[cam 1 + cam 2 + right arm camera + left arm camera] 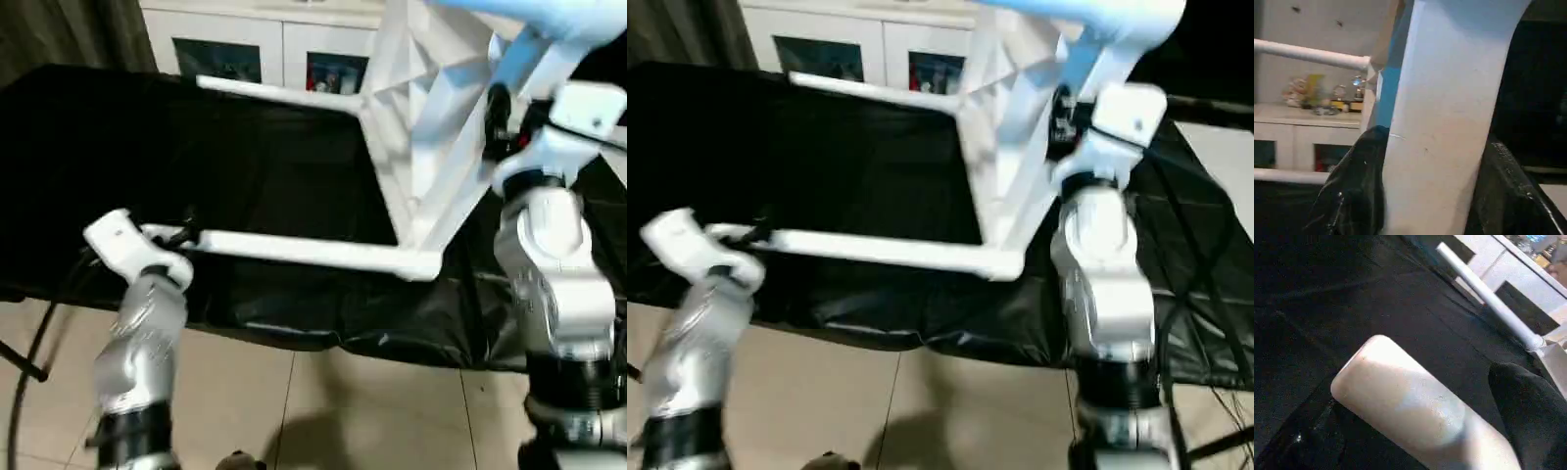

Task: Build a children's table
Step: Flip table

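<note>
Children's table (421,147) lies tipped on its side on the black-covered desk (147,166), toward the desk's right half. Ribbed underside of the top faces the left. Two legs run out leftward from the top: near leg (304,252) along the desk's front edge, far leg (279,95) near the back edge. A third leg (1097,64) rises at upper right.

Right gripper (502,122): jaws closed on the tabletop's edge below that raised leg; the right wrist view shows the flat white edge (1449,122) clamped between the two black fingers (1356,191).

Left gripper (181,235): at the free end of the near leg, jaws wide. Left wrist view shows the leg's rounded tip (1400,401) beside one black finger (1533,406); contact cannot be told.

White cabinet (265,44) with glass doors stands behind the desk. Tiled floor (323,411) below the front edge.
</note>
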Motion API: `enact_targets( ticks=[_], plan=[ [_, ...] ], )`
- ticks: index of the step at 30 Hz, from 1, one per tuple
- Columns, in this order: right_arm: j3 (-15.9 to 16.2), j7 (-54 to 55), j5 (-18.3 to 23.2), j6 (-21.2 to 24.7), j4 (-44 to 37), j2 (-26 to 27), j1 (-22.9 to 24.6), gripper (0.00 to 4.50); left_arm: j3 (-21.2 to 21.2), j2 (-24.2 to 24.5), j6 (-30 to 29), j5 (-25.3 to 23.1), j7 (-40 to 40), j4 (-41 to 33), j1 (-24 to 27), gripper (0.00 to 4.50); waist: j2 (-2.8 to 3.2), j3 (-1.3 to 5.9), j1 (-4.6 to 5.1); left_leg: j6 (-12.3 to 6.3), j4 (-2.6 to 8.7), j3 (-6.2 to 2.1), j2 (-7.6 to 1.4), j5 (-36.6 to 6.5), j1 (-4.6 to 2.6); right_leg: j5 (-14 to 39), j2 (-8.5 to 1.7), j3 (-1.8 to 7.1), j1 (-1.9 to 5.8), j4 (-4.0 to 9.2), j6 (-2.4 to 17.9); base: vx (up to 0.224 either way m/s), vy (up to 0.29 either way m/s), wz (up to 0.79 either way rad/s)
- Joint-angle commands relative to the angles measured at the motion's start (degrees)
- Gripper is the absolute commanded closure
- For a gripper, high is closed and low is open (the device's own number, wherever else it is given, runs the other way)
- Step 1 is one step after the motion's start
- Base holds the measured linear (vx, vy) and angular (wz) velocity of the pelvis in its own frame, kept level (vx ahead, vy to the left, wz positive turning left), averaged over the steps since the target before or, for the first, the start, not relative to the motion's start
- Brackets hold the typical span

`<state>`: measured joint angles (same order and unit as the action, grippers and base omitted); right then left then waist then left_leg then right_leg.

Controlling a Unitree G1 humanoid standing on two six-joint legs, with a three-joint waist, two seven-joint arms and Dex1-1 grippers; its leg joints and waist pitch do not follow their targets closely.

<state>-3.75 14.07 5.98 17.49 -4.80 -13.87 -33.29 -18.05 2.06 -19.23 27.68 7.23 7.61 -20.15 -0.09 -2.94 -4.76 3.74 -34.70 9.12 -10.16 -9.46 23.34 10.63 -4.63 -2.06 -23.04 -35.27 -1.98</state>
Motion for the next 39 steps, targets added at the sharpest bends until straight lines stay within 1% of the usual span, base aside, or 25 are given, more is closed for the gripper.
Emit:
enact_targets(
  ticks=[1,2,5,6,7,8,10,11,12,15,16,17,18,19,21,22,23,24,26,28,29,30,33,36,39],
  plan=[
    [2.4,-0.3,-6.0,-0.3,1.8,-1.9,-2.2,2.47,3.0,2.0,1.6,-2.8,-3.5,-0.8,-2.5,0.15,-0.43,4.40,0.60,1.44,3.57,0.19,-1.18,-7.4,-1.68,2.7,-1.69,1.51,2.57,3.13,5.4,0.000,0.000,0.00],
    [2.5,-0.3,-5.9,-0.3,2.7,-1.6,-2.5,2.47,3.6,2.3,1.7,-3.2,-4.3,-0.7,-2.7,0.15,-0.39,4.41,0.60,1.36,3.58,0.17,-1.28,-7.6,-1.72,3.2,-1.73,1.52,2.54,3.18,5.4,0.000,0.000,0.00],
    [3.0,-1.9,-4.0,0.2,7.6,0.2,-3.9,2.47,9.7,5.7,1.9,-6.7,-10.7,-1.7,-2.6,0.15,-0.91,4.30,1.12,0.95,3.66,0.36,-1.45,-8.5,-1.73,5.4,-1.79,1.54,2.38,3.29,5.8,0.000,0.000,0.00],
    [3.0,-2.3,-3.6,0.3,8.3,0.4,-4.1,1.91,10.5,6.1,2.0,-7.2,-11.6,-1.8,-2.6,0.15,-0.78,4.24,1.17,0.90,3.71,0.32,-1.42,-8.8,-1.69,6.0,-1.86,1.53,2.33,3.28,5.8,0.000,0.000,0.00],
    [2.9,-3.2,-2.6,0.3,10.5,1.1,-4.8,1.91,12.8,7.6,2.0,-8.5,-14.1,-2.5,-2.3,0.15,-1.01,4.26,1.36,0.81,3.73,0.39,-1.51,-9.1,-1.77,6.6,-1.91,1.56,2.29,3.38,5.8,0.000,0.000,0.00],
    [2.9,-3.5,-2.3,0.2,11.9,1.6,-5.2,1.77,13.9,8.5,1.9,-9.2,-15.3,-2.9,-2.2,0.15,-0.68,4.19,1.52,1.16,3.83,0.32,-1.54,-9.6,-1.85,7.6,-1.88,1.48,2.19,3.33,6.0,0.000,0.000,0.00],
    [3.0,-3.7,-2.4,0.0,13.2,2.0,-5.5,1.70,14.5,9.2,1.9,-9.8,-16.0,-2.7,-2.0,0.15,-0.73,4.12,1.74,2.16,3.97,0.30,-1.71,-10.9,-2.04,8.3,-1.80,1.49,2.05,3.42,5.8,0.000,0.000,0.00],
    [3.0,-3.7,-2.4,-0.2,13.8,2.1,-5.7,1.45,14.5,9.4,1.9,-9.7,-16.4,-2.1,-2.0,0.15,-1.06,4.02,1.94,2.37,4.08,0.34,-1.73,-11.3,-1.95,8.4,-1.73,1.48,2.10,3.52,5.6,0.000,0.000,0.00],
    [3.0,-3.7,-2.4,-0.5,14.5,2.4,-5.9,1.36,14.6,9.6,1.9,-9.8,-16.9,-1.2,-2.1,0.15,-1.20,4.00,2.01,2.96,4.11,0.38,-1.58,-12.5,-2.01,9.6,-1.77,1.50,2.08,3.56,5.4,0.000,0.000,0.00],
    [3.4,-3.8,-3.0,-1.2,16.5,3.0,-6.8,1.23,15.2,10.9,1.3,-10.5,-18.4,2.5,-2.0,0.15,-1.52,4.06,2.32,3.34,4.18,0.39,-1.56,-14.6,-2.21,11.9,-1.77,1.62,1.81,3.84,5.1,0.000,0.000,0.00],
    [3.3,-3.9,-3.3,-1.7,17.5,3.3,-7.4,0.99,14.1,10.8,1.0,-10.2,-17.7,4.8,-2.1,0.15,-1.49,4.07,2.43,3.43,4.19,0.39,-1.47,-15.6,-2.29,13.1,-1.76,1.61,1.61,3.91,5.3,0.000,0.000,0.00],
    [3.1,-4.0,-3.6,-1.9,18.0,3.5,-7.7,0.99,12.9,10.4,1.0,-9.5,-16.8,5.9,-2.3,0.15,-1.45,4.02,2.54,3.72,4.26,0.34,-1.48,-17.2,-2.42,14.9,-1.73,1.58,1.47,4.09,5.3,0.000,0.000,0.00],
    [3.1,-4.0,-3.6,-2.0,18.1,3.5,-7.8,0.91,12.5,10.3,1.0,-9.3,-16.6,6.2,-2.3,0.15,-1.63,4.02,2.63,3.71,4.26,0.36,-1.52,-17.8,-2.44,15.5,-1.76,1.62,1.43,4.21,5.2,0.000,0.000,0.00],
    [2.9,-4.0,-3.9,-2.2,18.5,3.5,-8.1,0.76,11.0,9.7,1.0,-8.4,-15.5,7.1,-2.6,0.15,-1.54,3.99,2.60,3.86,4.28,0.32,-1.57,-18.6,-2.57,16.4,-1.82,1.62,1.28,4.33,5.3,0.000,0.000,0.00],
    [2.5,-4.0,-3.8,-2.6,18.9,3.6,-8.4,0.64,9.5,9.3,1.2,-8.0,-14.6,7.9,-2.9,0.15,-1.54,3.98,2.72,3.88,4.34,0.22,-1.54,-19.3,-2.46,17.2,-1.76,1.58,1.26,4.42,5.3,0.000,0.000,0.00],
    [1.5,-3.9,-4.1,-2.9,19.3,3.4,-9.2,0.54,0.2,6.9,2.7,-2.5,-9.8,11.3,-4.4,0.15,-1.76,4.02,2.80,3.86,4.23,0.31,-1.51,-19.2,-2.37,16.8,-1.70,1.59,1.34,4.38,5.5,0.000,0.000,0.00],
    [1.4,-3.7,-4.2,-3.0,19.3,3.4,-9.2,0.46,-0.6,6.9,3.0,-2.0,-9.5,11.6,-4.5,0.15,-1.89,4.04,2.96,3.70,4.33,0.20,-1.41,-18.8,-1.95,17.0,-1.81,1.54,1.63,4.44,5.5,0.000,0.000,0.00],
    [1.2,-3.6,-4.2,-3.0,19.3,3.4,-9.3,0.31,-1.5,6.8,3.3,-1.5,-9.3,12.0,-4.7,0.15,-1.94,4.12,3.00,3.72,4.30,0.14,-1.42,-18.6,-1.88,17.2,-1.90,1.53,1.67,4.38,5.4,0.000,0.000,0.00],
    [0.7,-3.6,-4.5,-3.4,19.8,3.3,-9.6,0.10,-4.4,6.5,4.2,0.9,-8.5,12.8,-5.1,0.15,-1.79,4.20,3.05,3.61,4.29,0.10,-1.64,-18.3,-2.08,16.3,-1.90,1.52,1.38,4.34,5.5,0.000,0.000,0.00],
    [0.3,-3.8,-4.7,-3.8,20.3,3.4,-9.8,0.03,-7.9,5.9,4.4,4.3,-7.1,13.1,-5.6,0.15,-1.93,4.17,3.11,3.96,4.23,0.18,-1.72,-18.1,-2.19,14.4,-1.80,1.47,1.30,4.07,6.2,0.000,0.000,0.00],
    [0.0,-4.0,-4.4,-4.1,20.7,3.6,-9.9,0.03,-10.2,6.3,4.9,5.9,-6.2,14.5,-6.0,0.15,-2.20,4.11,3.11,3.85,4.21,0.27,-1.62,-17.9,-2.09,13.7,-1.71,1.44,1.39,4.05,6.5,0.000,0.000,0.00],
    [-0.2,-4.1,-4.4,-4.3,21.0,3.8,-10.0,0.03,-11.0,6.4,5.1,6.2,-6.2,15.1,-6.2,0.15,-2.14,4.13,3.00,3.75,4.18,0.33,-1.67,-17.8,-2.27,13.5,-1.73,1.47,1.29,4.07,6.5,0.000,0.000,0.00],
    [-0.4,-4.8,-3.6,-5.0,21.4,4.5,-10.5,0.03,-17.6,5.8,6.3,11.7,-3.6,16.8,-8.0,0.15,-2.28,4.15,2.85,3.39,4.13,0.46,-1.76,-16.1,-2.28,10.7,-1.74,1.51,1.42,3.79,7.1,0.000,0.000,0.00],
    [-0.3,-5.4,-3.2,-5.0,21.7,4.6,-10.7,0.03,-19.2,5.9,7.2,12.9,-3.5,17.4,-8.5,0.15,-2.40,4.23,2.70,3.21,4.13,0.49,-1.77,-13.9,-2.10,8.3,-1.74,1.46,1.86,3.48,7.2,0.000,0.000,0.00],
    [-0.2,-6.7,-2.4,-5.4,21.4,5.0,-10.2,0.03,-18.5,6.7,7.5,11.7,-3.8,17.1,-8.0,0.15,-2.24,4.23,2.67,3.06,4.10,0.57,-1.90,-14.1,-2.39,8.0,-1.73,1.48,1.69,3.47,7.1,0.000,0.000,0.00]
  ],
)
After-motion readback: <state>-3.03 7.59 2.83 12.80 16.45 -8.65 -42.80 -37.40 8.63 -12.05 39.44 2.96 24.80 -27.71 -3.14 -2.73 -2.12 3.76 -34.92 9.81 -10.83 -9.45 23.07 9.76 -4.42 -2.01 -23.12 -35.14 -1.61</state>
